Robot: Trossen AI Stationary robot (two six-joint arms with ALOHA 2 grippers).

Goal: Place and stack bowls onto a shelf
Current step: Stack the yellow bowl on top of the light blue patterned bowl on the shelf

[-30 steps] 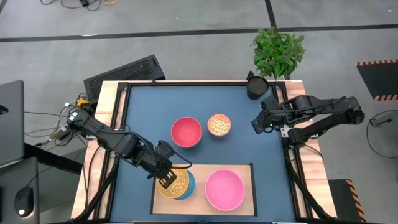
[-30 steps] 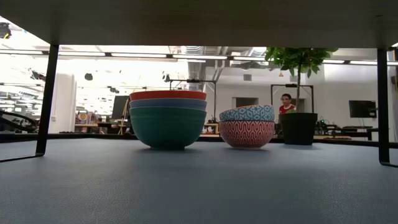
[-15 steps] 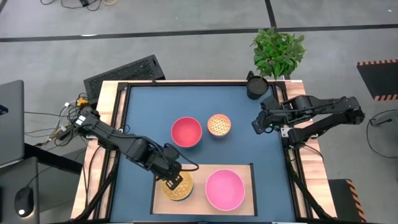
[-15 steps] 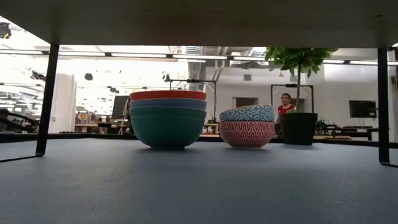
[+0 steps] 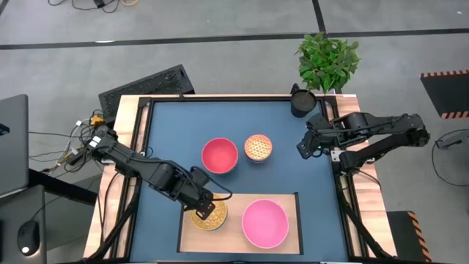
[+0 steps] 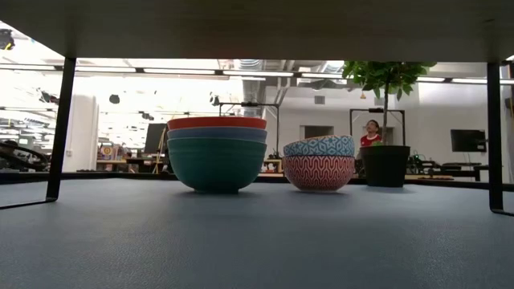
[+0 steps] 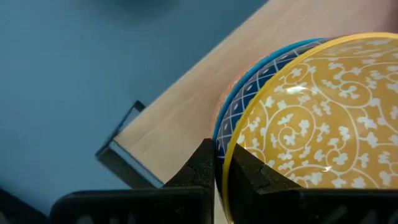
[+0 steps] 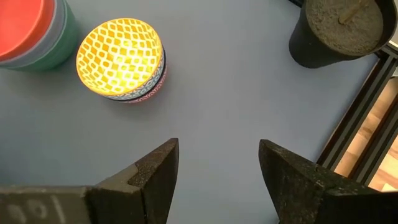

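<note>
A small bowl (image 5: 210, 215), yellow with white swirls inside and blue-patterned outside, sits over the left end of the pale wooden shelf (image 5: 234, 198). My left gripper (image 5: 201, 211) is shut on its rim. A wide pink bowl (image 5: 264, 224) stands on the shelf's right half. On the blue tabletop, a red-topped stack of wide bowls (image 5: 220, 155) stands beside an orange-lattice bowl (image 5: 258, 147) that tops a small stack (image 6: 319, 160). My right gripper (image 5: 302, 147) hangs open above the table's right side, holding nothing. My left gripper pinches the yellow bowl's rim (image 7: 233, 146) on the bowl's left side, one finger (image 7: 202, 168) outside the blue wall and one inside. The fingers come steeply from above. The bowl sits nearly level over the shelf's left end; whether its foot rests on the board, I cannot tell.
A dark pot (image 5: 302, 103) stands at the table's far right corner, with a green plant (image 5: 327, 60) just beyond it. A dark frame (image 5: 144, 147) rims the table. The shelf stands raised on thin legs (image 6: 60, 128). Bare blue tabletop lies at the far left.
My left gripper has moved slightly toward the table's right edge and a little down with the yellow bowl. The bowl was tipped, showing its blue wall on the right; it now sits closer to level over the shelf.
</note>
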